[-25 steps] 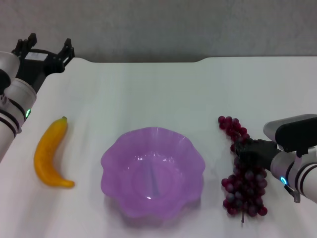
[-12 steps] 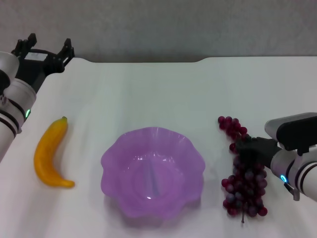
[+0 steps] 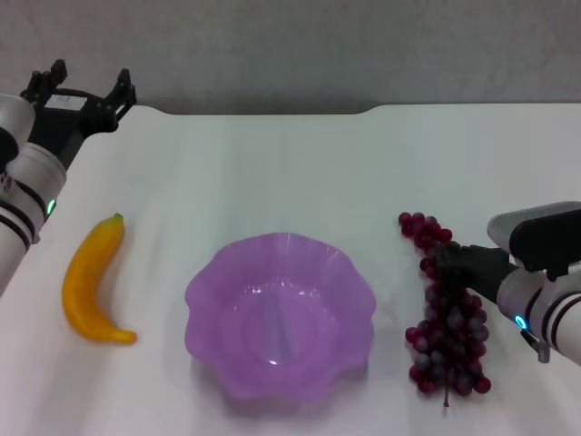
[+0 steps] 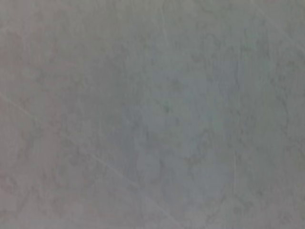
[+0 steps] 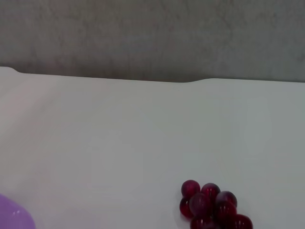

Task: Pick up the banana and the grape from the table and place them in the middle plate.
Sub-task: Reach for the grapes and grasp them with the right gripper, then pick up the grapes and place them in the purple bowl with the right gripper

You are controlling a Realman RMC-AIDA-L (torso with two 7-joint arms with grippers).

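Note:
The banana (image 3: 91, 291) lies on the white table (image 3: 290, 173) at the left, yellow-orange with a green tip. The purple scalloped plate (image 3: 211, 295) stands in the middle and holds nothing. The grape bunch (image 3: 447, 341) lies on the table at the right, and its far end shows in the right wrist view (image 5: 209, 202). My right gripper (image 3: 451, 266) sits down on the upper part of the bunch, touching it. My left gripper (image 3: 83, 89) is open and empty, raised over the table's far left corner, well away from the banana.
The table's far edge has a rounded notch (image 3: 363, 110) with a grey wall behind it. The left wrist view shows only a plain grey surface. Bare tabletop lies between the plate and each fruit.
My right gripper has shifted slightly up and to the right over the grape bunch. The bunch, banana, plate and left arm have stayed in place.

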